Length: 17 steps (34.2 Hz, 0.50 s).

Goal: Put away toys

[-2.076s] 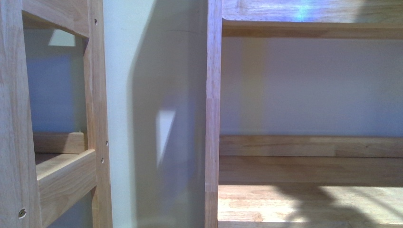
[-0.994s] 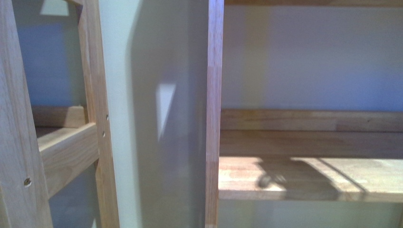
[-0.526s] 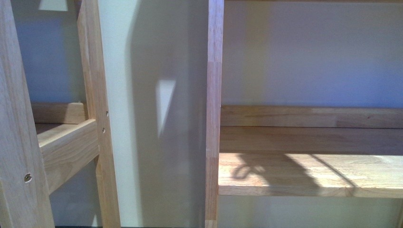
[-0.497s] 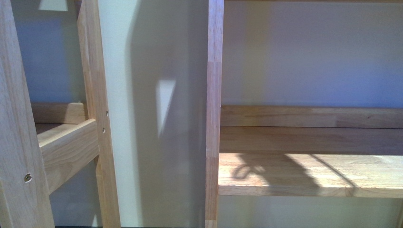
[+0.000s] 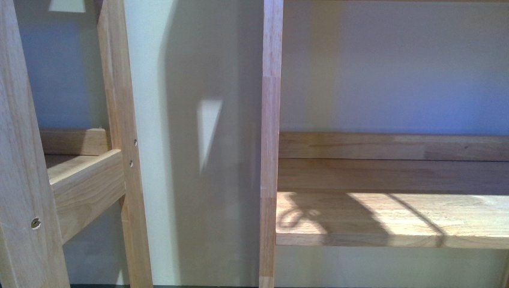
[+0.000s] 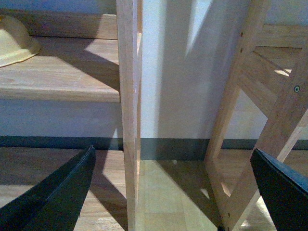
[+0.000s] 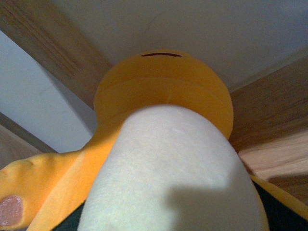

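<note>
Plush fills the right wrist view: the orange-yellow plush animal [image 7: 163, 144] sits right against the camera, its cream belly nearest, orange head beyond, and a pink paw pad at one edge. The right gripper itself is hidden behind the toy, so I cannot tell how its jaws stand or whether they pinch it. Behind the toy run pale wooden boards and a light wall. In the left wrist view the left gripper [image 6: 168, 192] shows 2 dark fingers [image 6: 62, 192] spread wide apart with nothing between them, above a wooden floor [image 6: 163, 192]. Past them stands a wooden post [image 6: 127, 96] of a shelf unit, with a shelf board [image 6: 62, 77] carrying a pale yellow bowl [image 6: 14, 41] at its far end, and a second wooden frame [image 6: 260, 96] beside it. The front view shows neither arm, only the upright post [image 5: 270, 144], a sunlit shelf [image 5: 390, 219] with thin shadows on it, the angled wooden frame [image 5: 120, 150] to the left, and a pale wall [image 5: 180, 150] behind.
</note>
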### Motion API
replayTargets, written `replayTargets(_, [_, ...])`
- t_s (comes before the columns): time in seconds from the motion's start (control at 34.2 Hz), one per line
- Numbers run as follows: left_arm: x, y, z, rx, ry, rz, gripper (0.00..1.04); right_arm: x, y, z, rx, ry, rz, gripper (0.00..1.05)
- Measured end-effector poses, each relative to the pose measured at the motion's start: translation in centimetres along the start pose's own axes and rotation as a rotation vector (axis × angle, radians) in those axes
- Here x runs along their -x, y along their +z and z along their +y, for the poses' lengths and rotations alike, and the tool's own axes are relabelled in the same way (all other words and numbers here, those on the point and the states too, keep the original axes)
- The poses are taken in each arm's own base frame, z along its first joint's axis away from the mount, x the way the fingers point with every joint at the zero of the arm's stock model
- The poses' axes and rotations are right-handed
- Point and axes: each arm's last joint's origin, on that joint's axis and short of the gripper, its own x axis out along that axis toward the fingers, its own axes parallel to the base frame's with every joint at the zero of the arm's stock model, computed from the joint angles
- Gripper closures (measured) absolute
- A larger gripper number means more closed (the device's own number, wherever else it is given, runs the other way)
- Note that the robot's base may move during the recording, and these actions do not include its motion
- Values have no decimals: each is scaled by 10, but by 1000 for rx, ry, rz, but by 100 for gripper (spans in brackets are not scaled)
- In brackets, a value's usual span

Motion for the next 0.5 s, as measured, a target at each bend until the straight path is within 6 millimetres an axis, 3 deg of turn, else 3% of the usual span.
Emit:
replayTargets(0.26, [0,0,0,0,0,0,6,8,9,-5,60,-7,-47,4])
replayTargets(0.5, [0,0,0,0,0,0,6,20,17,-7,110,-3,-79,6])
